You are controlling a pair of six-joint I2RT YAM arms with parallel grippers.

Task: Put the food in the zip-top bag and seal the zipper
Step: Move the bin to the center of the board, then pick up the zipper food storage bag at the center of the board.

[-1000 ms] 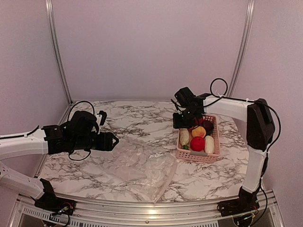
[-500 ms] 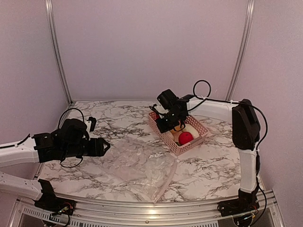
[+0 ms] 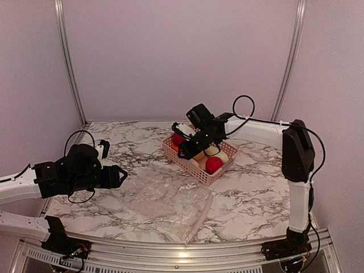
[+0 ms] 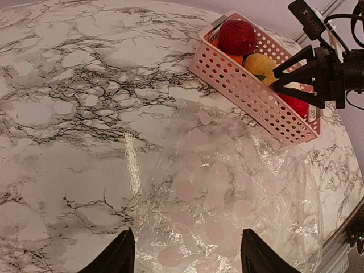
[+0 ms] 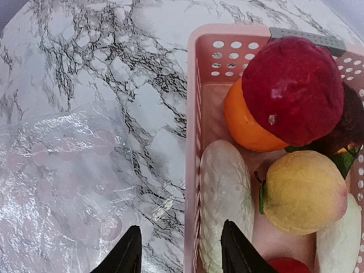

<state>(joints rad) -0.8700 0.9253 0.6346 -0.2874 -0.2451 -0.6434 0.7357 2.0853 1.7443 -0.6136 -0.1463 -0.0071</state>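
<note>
Right gripper [image 5: 181, 240]: fingers moderately apart and holding nothing. They straddle the near long wall of the basket, one fingertip outside over the table and one inside over the food.

Left gripper [image 4: 187, 257]: fingers wide and holding nothing, above the left part of the zip-top bag.

Pink slatted basket [image 3: 197, 172]: stands on the marble table [image 3: 256, 193], toward the back and set askew. Contents:
- dark red ball [image 5: 293, 91], on top at one end
- orange ball [image 5: 244, 128], under the dark red ball
- dark purple piece [image 5: 350, 125], beside the dark red ball and mostly hidden
- yellow peach-like ball [image 5: 301, 190], in the middle
- pale whitish-green elongated piece [image 5: 224, 199], along the near wall
- second pale piece [image 5: 341, 239], at the view's edge
- bright red ball [image 3: 214, 165], at the other end

Zip-top bag [image 3: 165, 202]: clear and crinkled, lying flat on the table in front of the basket, its far edge just beside the basket's foot. The zipper cannot be made out.
</note>
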